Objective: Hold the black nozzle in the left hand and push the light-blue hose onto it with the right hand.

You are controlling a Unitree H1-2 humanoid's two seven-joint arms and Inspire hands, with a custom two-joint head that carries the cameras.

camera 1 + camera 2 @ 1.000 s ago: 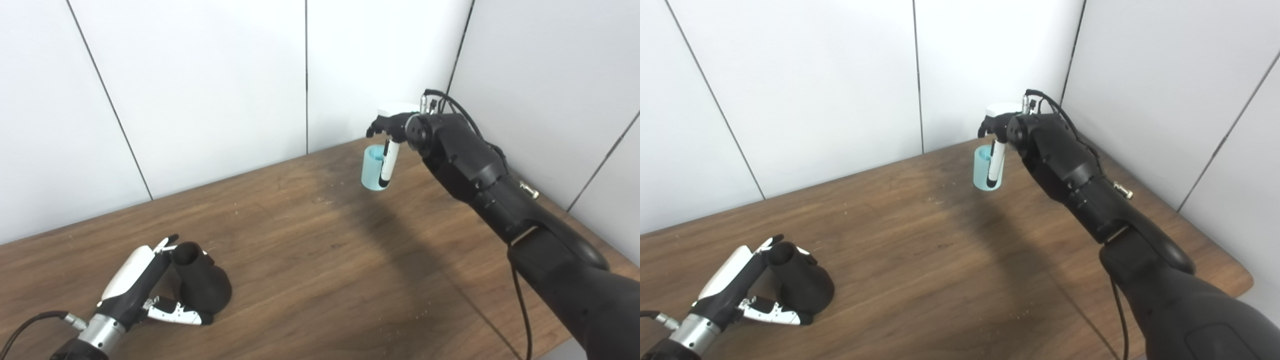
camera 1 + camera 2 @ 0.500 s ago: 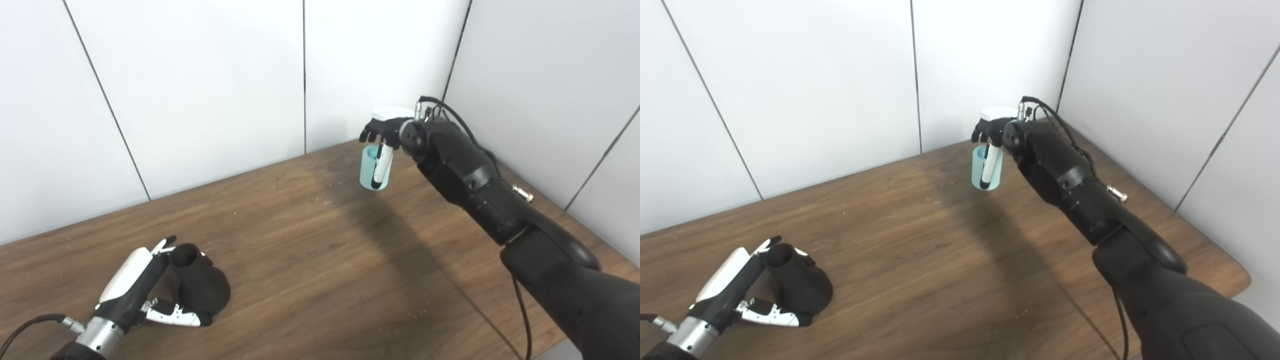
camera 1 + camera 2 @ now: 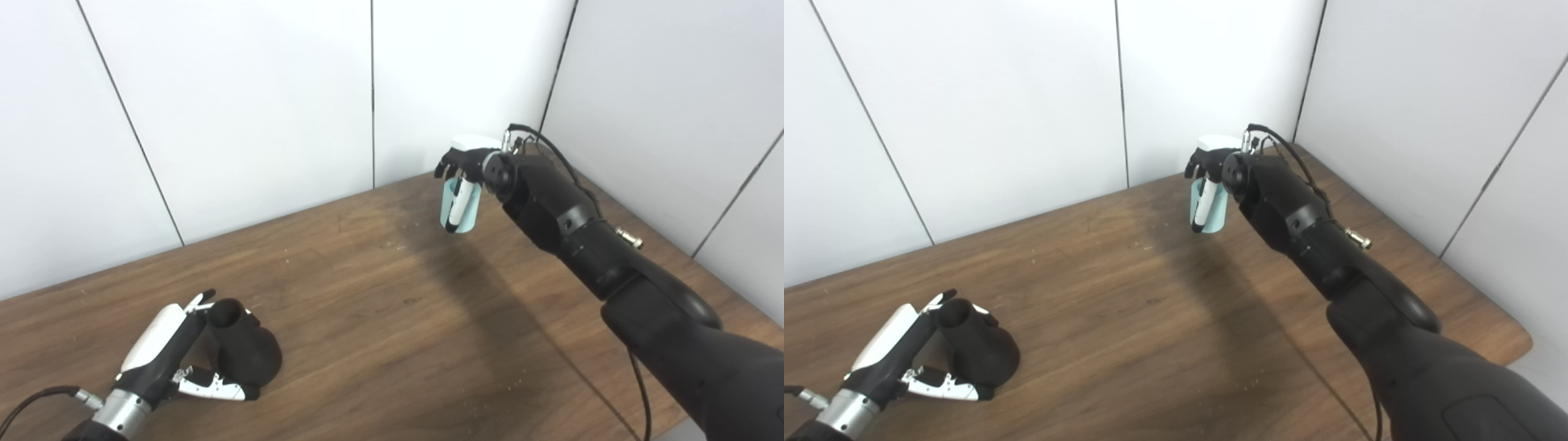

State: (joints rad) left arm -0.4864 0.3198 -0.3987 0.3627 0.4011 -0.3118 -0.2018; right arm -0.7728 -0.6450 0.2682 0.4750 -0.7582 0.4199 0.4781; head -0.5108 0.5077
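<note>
A: While the right hand (image 3: 468, 164) closes around the hose (image 3: 459, 208) on the far part of the desk (image 3: 392, 294), where is the nozzle (image 3: 242, 349)?

B: It stands on the desk at the near left, wide base down and narrow open end up, a little tilted. The left hand (image 3: 174, 358) is around it, fingers on both sides, but I cannot tell if it really grips or only touches.

A: So which way must the hose go?

B: From the nozzle, the hose is well apart, far to the right and toward the wall. Its long axis stands nearly upright, open end up. I think the right hand must bring it across and down toward the nozzle's narrow end, and the two axes must line up before pushing.

A: Which hand is nearer to the nozzle?

B: The left one, clearly. The right one is far away.

A: How many things?

B: One nozzle, one hose, two hands. Nothing else is on the desk, as far as I see.
</note>
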